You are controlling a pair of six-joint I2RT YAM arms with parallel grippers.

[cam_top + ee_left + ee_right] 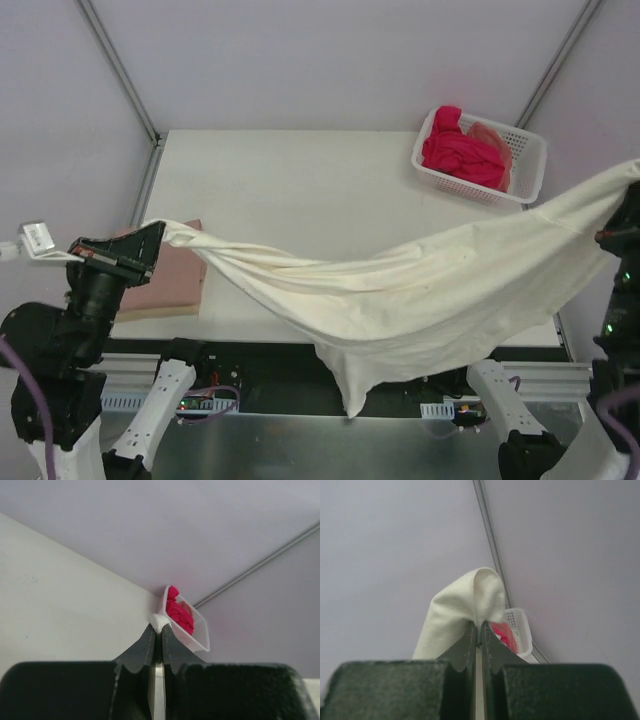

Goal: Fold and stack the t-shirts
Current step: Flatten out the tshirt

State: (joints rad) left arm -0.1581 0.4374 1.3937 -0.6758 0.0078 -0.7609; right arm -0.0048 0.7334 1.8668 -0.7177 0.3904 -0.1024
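The cream-white t-shirt (420, 290) hangs stretched in the air between my two grippers, sagging low over the table's near edge. My left gripper (157, 233) is shut on its left corner, a small tuft (160, 623) showing above the tips (159, 631). My right gripper (630, 180) is shut on its right end at the far right; cloth (462, 607) bulges above its tips (476, 627). The dusty pink folded t-shirt (170, 280) lies on the table's left edge, under my left gripper. Magenta (458, 152) and peach (493, 138) t-shirts lie in the basket.
The white lattice basket (530, 165) stands at the table's back right corner, also in the left wrist view (192, 632) and right wrist view (520, 627). The white table (300, 190) is enclosed by pale walls with metal frame bars (120, 70).
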